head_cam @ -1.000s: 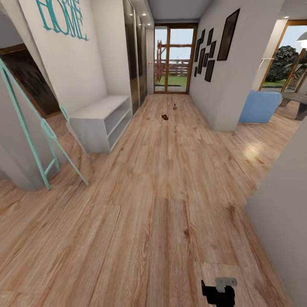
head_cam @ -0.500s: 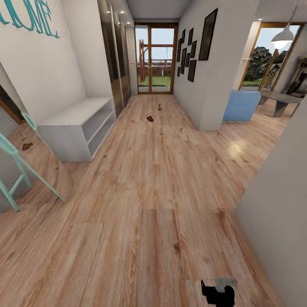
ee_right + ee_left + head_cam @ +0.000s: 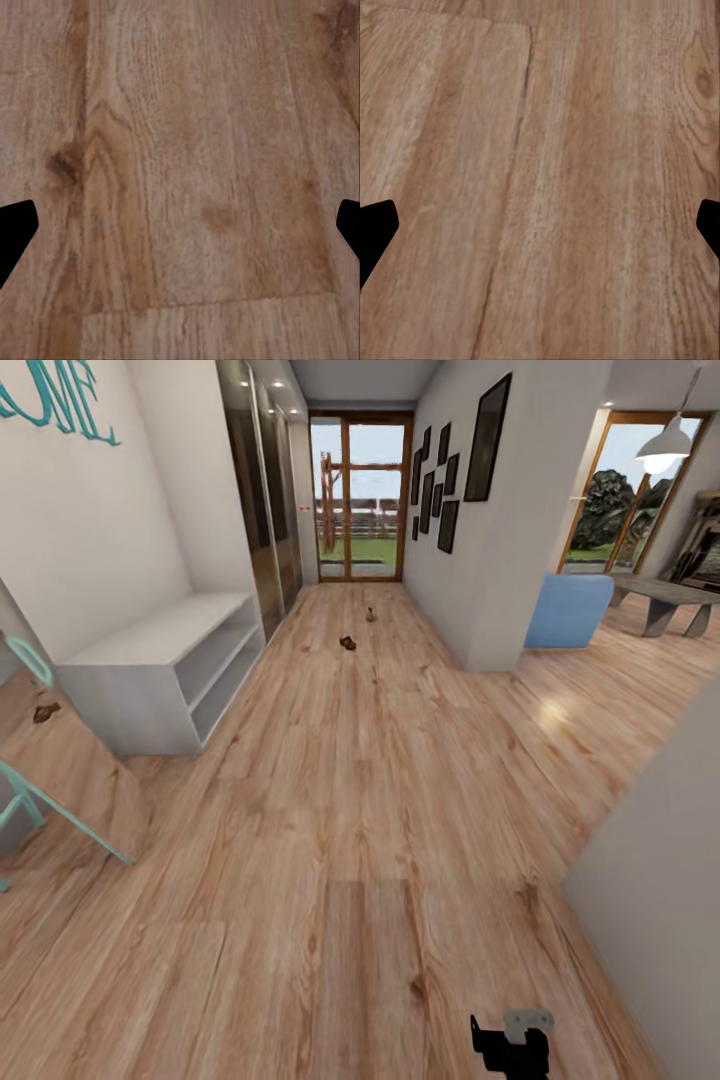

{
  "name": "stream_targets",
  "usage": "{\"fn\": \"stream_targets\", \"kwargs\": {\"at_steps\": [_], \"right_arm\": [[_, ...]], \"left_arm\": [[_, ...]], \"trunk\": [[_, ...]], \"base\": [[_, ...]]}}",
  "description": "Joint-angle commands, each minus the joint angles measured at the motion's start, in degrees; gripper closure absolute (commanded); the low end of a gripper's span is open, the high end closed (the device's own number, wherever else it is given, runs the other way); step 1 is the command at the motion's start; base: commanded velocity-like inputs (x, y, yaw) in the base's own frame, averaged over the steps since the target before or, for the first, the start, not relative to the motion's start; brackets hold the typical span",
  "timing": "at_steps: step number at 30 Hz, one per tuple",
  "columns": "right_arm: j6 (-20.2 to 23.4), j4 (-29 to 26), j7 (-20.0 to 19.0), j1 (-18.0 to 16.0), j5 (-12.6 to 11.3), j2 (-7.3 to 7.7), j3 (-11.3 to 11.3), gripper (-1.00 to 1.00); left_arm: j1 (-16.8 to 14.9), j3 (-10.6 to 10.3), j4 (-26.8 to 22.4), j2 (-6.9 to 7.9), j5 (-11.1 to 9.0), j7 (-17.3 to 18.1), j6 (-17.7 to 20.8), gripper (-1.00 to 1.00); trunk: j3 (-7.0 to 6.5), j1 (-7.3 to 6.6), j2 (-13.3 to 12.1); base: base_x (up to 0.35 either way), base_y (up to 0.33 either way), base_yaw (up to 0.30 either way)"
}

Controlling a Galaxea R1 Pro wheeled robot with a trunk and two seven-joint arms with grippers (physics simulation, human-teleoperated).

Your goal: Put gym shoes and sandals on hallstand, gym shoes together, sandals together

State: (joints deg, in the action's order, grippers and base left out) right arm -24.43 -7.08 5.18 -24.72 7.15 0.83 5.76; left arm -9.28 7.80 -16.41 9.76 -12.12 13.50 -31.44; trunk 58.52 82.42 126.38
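Item: corridor approach, robot in transit.

Change: against the picture a second earlier, the whole head view has swung and advanced; the camera moved, not the things. The hallstand [image 3: 165,665] now sits nearer and more side-on, so the base appears to be closing on the work area.

Task things: a dark brown sandal [image 3: 347,643] lies on the corridor floor [image 3: 380,810] beyond the hallstand; a paler shoe-like item [image 3: 371,615], too small to identify, lies farther beyond it, near the glass door [image 3: 358,500]. Hallstand top and shelves appear bare.

Pincers: left pincer [image 3: 540,225] and right pincer [image 3: 180,225] both spread wide, holding nothing, facing floor planks.

Room: broad open floor beside the hallstand; a grey wall corner [image 3: 650,880] stands close on the side opposite it, and a teal ladder frame [image 3: 40,810] just before it.
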Motion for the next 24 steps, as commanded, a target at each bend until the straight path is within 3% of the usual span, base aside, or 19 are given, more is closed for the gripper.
{"fn": "stream_targets", "kwargs": {"at_steps": [1,24], "right_arm": [[-0.20,0.08,0.15,-0.03,0.60,-0.04,0.44,-1.00],[-0.26,0.33,0.43,-0.04,0.51,0.39,0.54,-1.00]], "left_arm": [[-0.03,0.11,0.06,0.00,-0.59,0.56,-0.03,-1.00],[-0.03,0.15,0.08,0.00,-0.62,0.56,-0.03,-1.00]], "trunk": [[0.05,0.03,0.02],[0.05,0.03,0.02]], "base": [[0.340,0.000,-0.001],[0.340,0.000,0.000]]}}
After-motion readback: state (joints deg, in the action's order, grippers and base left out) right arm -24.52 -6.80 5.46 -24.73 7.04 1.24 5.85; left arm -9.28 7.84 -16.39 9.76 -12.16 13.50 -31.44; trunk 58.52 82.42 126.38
